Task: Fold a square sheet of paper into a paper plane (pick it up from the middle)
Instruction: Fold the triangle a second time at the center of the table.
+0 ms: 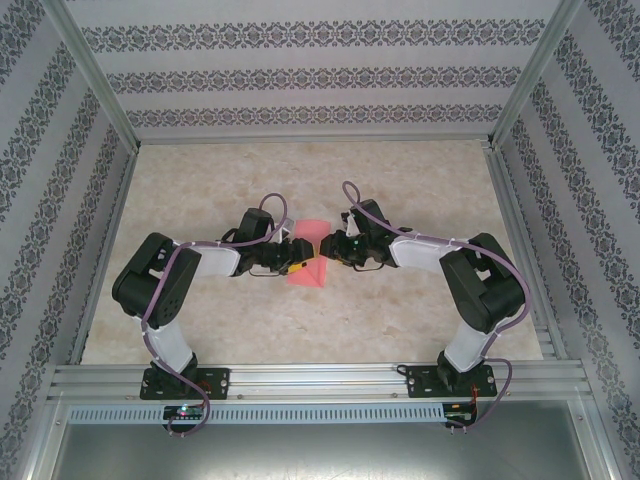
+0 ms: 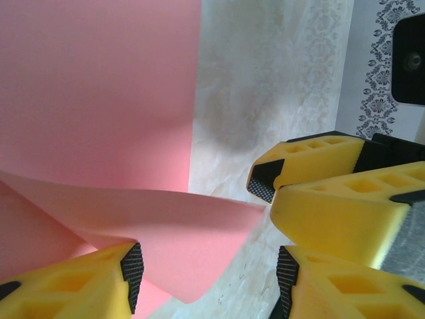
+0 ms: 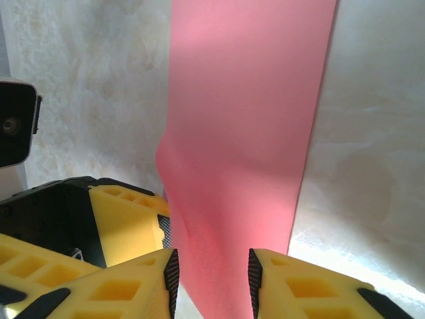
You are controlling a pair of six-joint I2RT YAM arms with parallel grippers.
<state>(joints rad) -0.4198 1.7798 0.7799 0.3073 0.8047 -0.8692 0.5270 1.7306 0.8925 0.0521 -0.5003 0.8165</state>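
Observation:
The salmon-pink sheet of paper (image 1: 310,268) lies folded into a narrow strip in the middle of the table, between my two grippers. My left gripper (image 1: 296,254) is open at its left edge. In the left wrist view a raised flap of the paper (image 2: 166,226) curls up between the left gripper's (image 2: 207,276) wide-apart pads without being pinched. My right gripper (image 1: 330,247) is at the strip's right side. In the right wrist view the paper (image 3: 246,119) runs away from the right gripper (image 3: 212,279), whose pads stand apart on either side of it.
The marbled tabletop (image 1: 300,170) is boxed in by patterned walls and aluminium posts (image 1: 95,75). The two grippers' yellow fingers (image 2: 345,206) nearly touch over the paper. A metal rail (image 1: 320,378) carries both arm bases at the near edge.

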